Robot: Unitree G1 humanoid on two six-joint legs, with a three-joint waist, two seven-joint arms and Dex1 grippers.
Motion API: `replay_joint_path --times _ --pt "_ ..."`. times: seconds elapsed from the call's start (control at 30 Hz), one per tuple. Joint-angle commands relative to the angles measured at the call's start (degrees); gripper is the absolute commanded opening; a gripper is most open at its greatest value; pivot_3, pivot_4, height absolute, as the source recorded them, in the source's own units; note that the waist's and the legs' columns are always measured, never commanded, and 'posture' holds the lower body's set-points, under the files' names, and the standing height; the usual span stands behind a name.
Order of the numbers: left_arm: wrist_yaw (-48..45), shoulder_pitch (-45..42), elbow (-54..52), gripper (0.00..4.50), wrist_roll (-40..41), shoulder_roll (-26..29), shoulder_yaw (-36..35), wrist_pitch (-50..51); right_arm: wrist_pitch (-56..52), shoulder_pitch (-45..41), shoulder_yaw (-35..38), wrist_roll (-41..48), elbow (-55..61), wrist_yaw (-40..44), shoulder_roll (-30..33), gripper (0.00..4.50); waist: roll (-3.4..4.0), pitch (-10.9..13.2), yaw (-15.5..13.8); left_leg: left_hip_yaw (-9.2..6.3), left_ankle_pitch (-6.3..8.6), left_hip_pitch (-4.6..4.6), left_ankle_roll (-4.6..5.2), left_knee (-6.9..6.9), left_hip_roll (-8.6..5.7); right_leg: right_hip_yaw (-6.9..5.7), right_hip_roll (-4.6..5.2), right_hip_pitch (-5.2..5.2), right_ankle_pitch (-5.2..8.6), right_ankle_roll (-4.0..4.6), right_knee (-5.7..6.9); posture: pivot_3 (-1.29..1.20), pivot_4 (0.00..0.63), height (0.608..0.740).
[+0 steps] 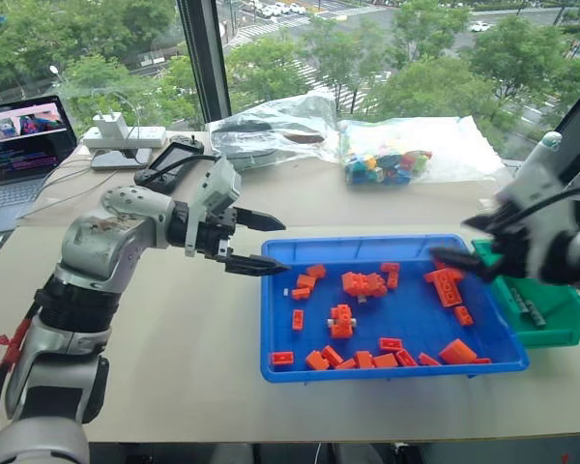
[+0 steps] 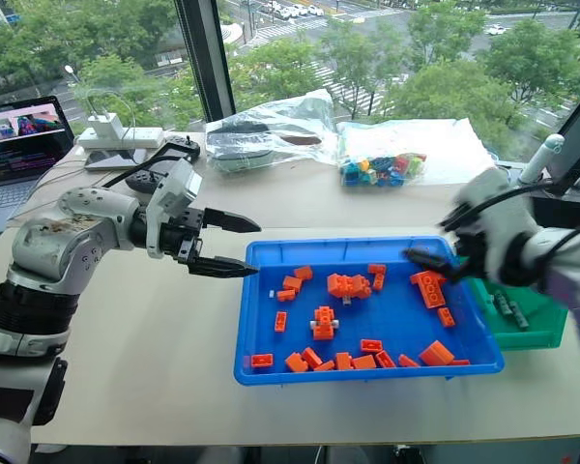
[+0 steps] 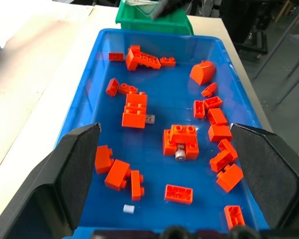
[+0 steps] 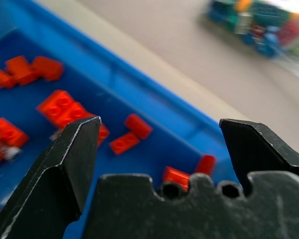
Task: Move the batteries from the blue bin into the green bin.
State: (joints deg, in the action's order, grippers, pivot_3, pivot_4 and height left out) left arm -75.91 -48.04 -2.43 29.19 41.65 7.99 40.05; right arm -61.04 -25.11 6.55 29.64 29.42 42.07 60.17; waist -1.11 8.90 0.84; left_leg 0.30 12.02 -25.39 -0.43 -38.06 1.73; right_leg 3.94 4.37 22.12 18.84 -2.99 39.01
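Hovering left gripper point(image 1: 254, 242): jaws spread wide and empty, poised at the blue bin's left rim.
Blue bin point(image 1: 387, 370): sits on the table point(image 1: 174, 329), strewn with orange bricks point(image 1: 363, 283).
Batteries point(image 3: 180, 154): small grey cylinders show at two brick clusters mid-bin; others lie in the green bin point(image 1: 559, 333) as grey cylinders point(image 1: 525, 306).
Right gripper point(image 1: 469, 242): jaws spread apart, holding nothing, above the blue bin's right end, beside the green bin.

A beige table point(image 1: 174, 358) bears the blue bin point(image 1: 391, 368), green bin point(image 1: 561, 333), laptop point(image 1: 19, 155) and bags point(image 1: 406, 150).
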Motion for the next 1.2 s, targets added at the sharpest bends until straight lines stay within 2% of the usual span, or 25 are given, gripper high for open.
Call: replay_joint_path --times 0.03,0.13,0.23,0.37,0.57,0.83,1.07,1.17,1.2 --pt "0.0 0.2 -1.4 4.5 -0.2 0.7 -0.5 -0.7 16.4 0.2 -7.8 -7.8 -3.3 3.1 -1.7 4.46 0.0 0.0 -0.1 0.0 0.0 -0.04 0.0 -0.02 -0.02 -0.01 0.02 0.02 0.0 0.0 -0.01 0.0 0.15 0.732" --pt "0.2 0.9 -2.2 4.5 -0.1 1.2 -0.8 -0.5 21.9 -2.5 -10.3 -10.6 -10.1 4.7 -3.6 4.46 -0.01 0.0 -0.1 -0.03 0.0 -0.08 0.0 -0.1 -0.01 -0.01 0.03 0.05 0.0 0.0 0.0 0.0 0.15 0.732" --pt "0.6 1.9 -3.2 4.5 0.2 2.1 -1.5 -0.2 20.7 -7.2 -11.2 -7.8 -16.7 10.8 -4.7 4.46 0.0 0.0 0.1 -0.06 0.0 -0.08 -0.01 -0.12 0.01 0.0 0.01 0.06 0.0 0.0 0.04 0.0 0.15 0.732" --pt "1.7 3.0 -4.1 4.5 0.2 2.3 -1.8 -0.3 24.7 -9.8 -16.2 -10.8 -22.5 18.1 -4.4 4.46 0.0 0.0 0.1 -0.09 0.0 -0.04 0.0 -0.12 0.06 -0.03 -0.05 0.05 0.0 0.0 0.06 0.0 0.15 0.732" --pt "3.3 3.8 -5.0 4.5 1.0 2.3 -2.2 0.8 33.5 -13.2 -22.3 -15.2 -30.1 26.7 -7.9 4.46 0.01 0.0 0.2 -0.1 0.0 -0.04 -0.01 -0.15 0.05 -0.03 -0.02 0.05 0.0 0.0 0.06 0.0 0.15 0.732" --pt "3.8 4.2 -6.2 4.5 1.7 2.9 -2.7 1.8 45.2 -17.5 -25.4 -23.1 -43.7 30.7 -11.1 4.46 0.01 0.0 0.1 -0.1 -0.01 -0.04 -0.01 -0.17 0.04 -0.03 -0.01 0.06 0.0 0.0 0.08 0.0 0.15 0.732" --pt "4.1 5.0 -7.1 4.5 1.8 3.2 -3.1 2.1 46.9 -17.1 -25.0 -24.8 -46.8 32.5 -13.5 4.46 0.01 0.0 0.2 -0.11 -0.02 -0.04 -0.03 -0.17 0.05 -0.03 -0.01 0.06 0.0 0.0 0.13 0.0 0.15 0.732" --pt "4.1 5.1 -7.2 4.5 1.7 3.2 -3.1 2.1 46.7 -16.9 -24.2 -24.9 -46.6 32.6 -14.0 3.82 0.01 0.0 0.2 -0.11 -0.02 -0.03 -0.03 -0.16 0.06 -0.03 -0.02 0.07 0.0 0.0 0.16 0.0 0.15 0.732" --pt "4.1 5.1 -7.2 4.5 1.7 3.1 -3.1 2.1 46.6 -16.8 -23.9 -24.9 -46.3 32.6 -14.1 3.38 0.01 0.0 0.2 -0.12 -0.02 -0.03 -0.03 -0.16 0.06 -0.03 -0.02 0.07 0.0 0.0 0.16 0.0 0.15 0.732"
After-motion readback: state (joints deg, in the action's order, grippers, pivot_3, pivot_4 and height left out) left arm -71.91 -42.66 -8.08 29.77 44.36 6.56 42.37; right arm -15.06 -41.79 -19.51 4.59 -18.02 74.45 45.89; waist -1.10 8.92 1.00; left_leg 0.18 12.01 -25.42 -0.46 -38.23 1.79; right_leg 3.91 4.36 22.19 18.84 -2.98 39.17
